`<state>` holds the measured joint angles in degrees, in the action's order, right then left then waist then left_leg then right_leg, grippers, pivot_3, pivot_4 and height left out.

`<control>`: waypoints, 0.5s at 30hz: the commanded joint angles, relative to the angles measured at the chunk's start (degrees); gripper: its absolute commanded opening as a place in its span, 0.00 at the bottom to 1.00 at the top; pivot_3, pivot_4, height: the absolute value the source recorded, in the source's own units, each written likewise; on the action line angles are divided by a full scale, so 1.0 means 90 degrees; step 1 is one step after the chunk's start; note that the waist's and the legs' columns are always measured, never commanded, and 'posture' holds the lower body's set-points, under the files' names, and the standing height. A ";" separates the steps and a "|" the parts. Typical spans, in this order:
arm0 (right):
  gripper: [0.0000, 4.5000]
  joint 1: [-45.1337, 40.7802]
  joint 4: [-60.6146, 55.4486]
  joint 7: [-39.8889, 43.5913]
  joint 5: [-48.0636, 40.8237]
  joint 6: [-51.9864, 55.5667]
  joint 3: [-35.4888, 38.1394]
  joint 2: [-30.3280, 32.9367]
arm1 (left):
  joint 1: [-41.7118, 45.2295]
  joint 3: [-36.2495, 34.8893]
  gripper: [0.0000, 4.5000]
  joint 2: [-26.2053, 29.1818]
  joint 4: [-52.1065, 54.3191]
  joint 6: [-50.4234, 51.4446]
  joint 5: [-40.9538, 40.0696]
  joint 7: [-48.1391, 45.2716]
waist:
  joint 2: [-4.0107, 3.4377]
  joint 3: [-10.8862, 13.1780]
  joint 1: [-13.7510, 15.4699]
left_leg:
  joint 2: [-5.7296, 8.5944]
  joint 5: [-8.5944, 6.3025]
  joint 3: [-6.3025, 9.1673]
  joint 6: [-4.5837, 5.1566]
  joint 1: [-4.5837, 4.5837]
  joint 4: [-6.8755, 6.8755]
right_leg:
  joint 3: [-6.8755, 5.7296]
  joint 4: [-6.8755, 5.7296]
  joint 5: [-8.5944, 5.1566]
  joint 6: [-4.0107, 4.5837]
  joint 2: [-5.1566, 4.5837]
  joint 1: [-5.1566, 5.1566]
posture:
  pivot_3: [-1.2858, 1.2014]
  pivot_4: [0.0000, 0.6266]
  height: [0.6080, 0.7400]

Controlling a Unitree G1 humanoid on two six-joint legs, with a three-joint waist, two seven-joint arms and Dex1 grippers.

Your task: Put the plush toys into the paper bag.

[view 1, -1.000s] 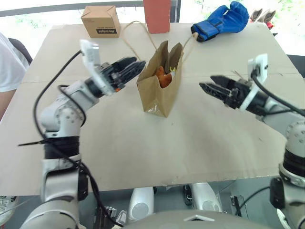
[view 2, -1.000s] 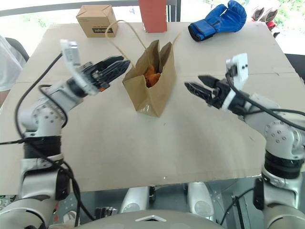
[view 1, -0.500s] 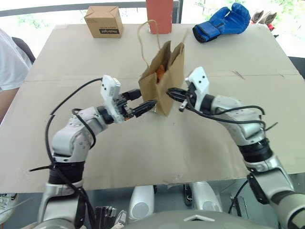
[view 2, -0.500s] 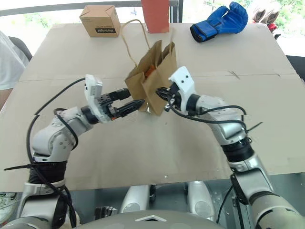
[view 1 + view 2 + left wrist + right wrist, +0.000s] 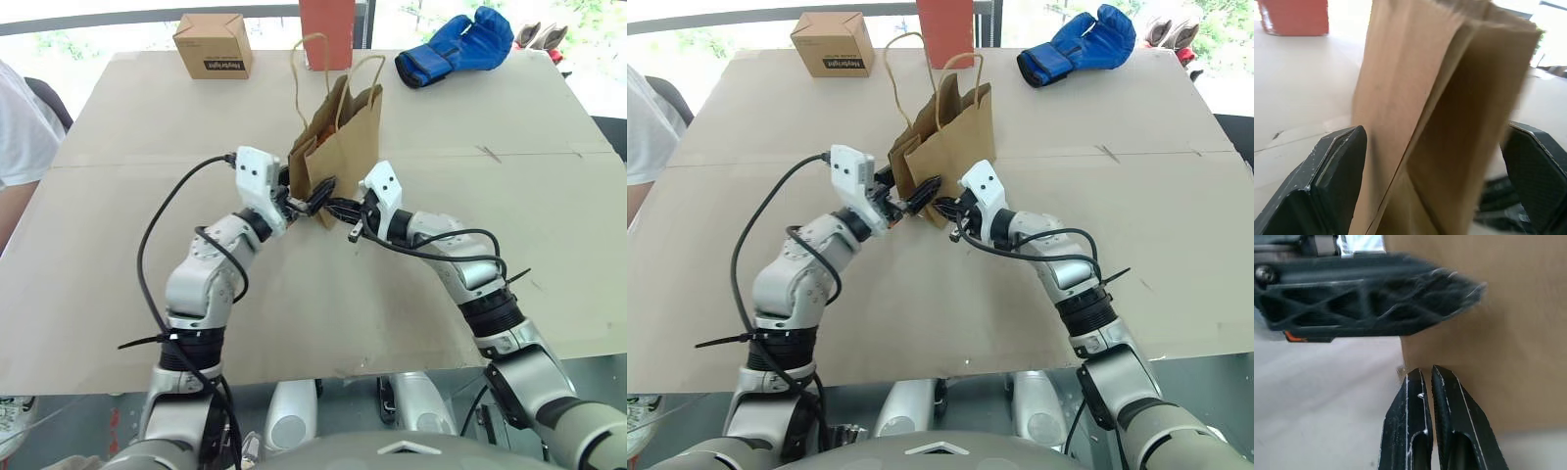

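The brown paper bag (image 5: 343, 147) stands upright mid-table with both loop handles raised. The plush toys are hidden. My left gripper (image 5: 315, 194) is open wide, and the bag's near lower corner (image 5: 1440, 122) sits between its two fingers (image 5: 1337, 166). My right gripper (image 5: 333, 207) is shut. Its tips (image 5: 1425, 377) rest against the bottom edge of the bag (image 5: 1498, 347), just under one left finger (image 5: 1366, 298). No paper is pinched between them.
A small cardboard box (image 5: 212, 44), a red box (image 5: 326, 29) and a blue boxing glove (image 5: 456, 44) stand along the table's far edge. A person's white sleeve (image 5: 18, 117) shows at the left edge. Bare tabletop (image 5: 509, 117) lies on both sides of the bag.
Both arms swung inward and down to the foot of the bag. The right gripper went from open to shut. The bag now stands more upright, its mouth no longer showing the orange inside.
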<state>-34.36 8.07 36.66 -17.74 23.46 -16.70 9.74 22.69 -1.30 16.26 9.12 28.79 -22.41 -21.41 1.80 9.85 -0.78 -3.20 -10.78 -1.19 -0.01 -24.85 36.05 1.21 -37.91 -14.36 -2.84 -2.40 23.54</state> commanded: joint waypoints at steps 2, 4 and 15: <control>0.00 0.0096 -0.0299 0.0020 0.0059 -0.0169 0.0219 0.0005 | 0.0257 -0.0125 0.71 -0.0150 -0.0092 -0.0451 0.0128 0.0087 | 0.0000 0.0000 -0.0002 | -0.0002 0.0000 0.0002 0.0000 -0.0001 0.0000 | -0.0001 -0.0002 0.0000 0.0000 0.0004 0.0000 | 0.52 0.24 1.00; 0.00 0.0267 -0.0681 0.0014 0.0037 -0.0287 0.0313 0.0063 | 0.0307 -0.0156 0.55 -0.0157 -0.0130 -0.0534 0.0150 0.0042 | 0.0000 0.0000 0.0006 | -0.0002 0.0000 0.0003 0.0000 -0.0001 0.0000 | -0.0001 -0.0002 0.0000 0.0000 0.0004 0.0001 | 0.52 0.24 1.00; 0.53 0.2028 -0.3483 0.1012 -0.1014 0.0150 0.1779 0.2127 | 0.0725 -0.0234 0.00 0.1268 -0.0892 -0.1169 -0.0878 -0.3765 | 0.0000 0.0000 0.0021 | -0.0001 0.0000 0.0002 -0.0001 -0.0004 0.0003 | -0.0004 0.0004 -0.0002 0.0002 0.0002 -0.0001 | 0.52 0.24 1.00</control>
<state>-16.89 -18.77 44.29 -24.54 23.76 -4.98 26.77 28.20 -2.42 26.28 1.24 20.48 -27.96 -48.27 1.80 9.85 -0.59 -3.21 -10.79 -1.18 -0.02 -24.86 36.08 1.18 -37.87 -14.38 -2.81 -2.38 23.53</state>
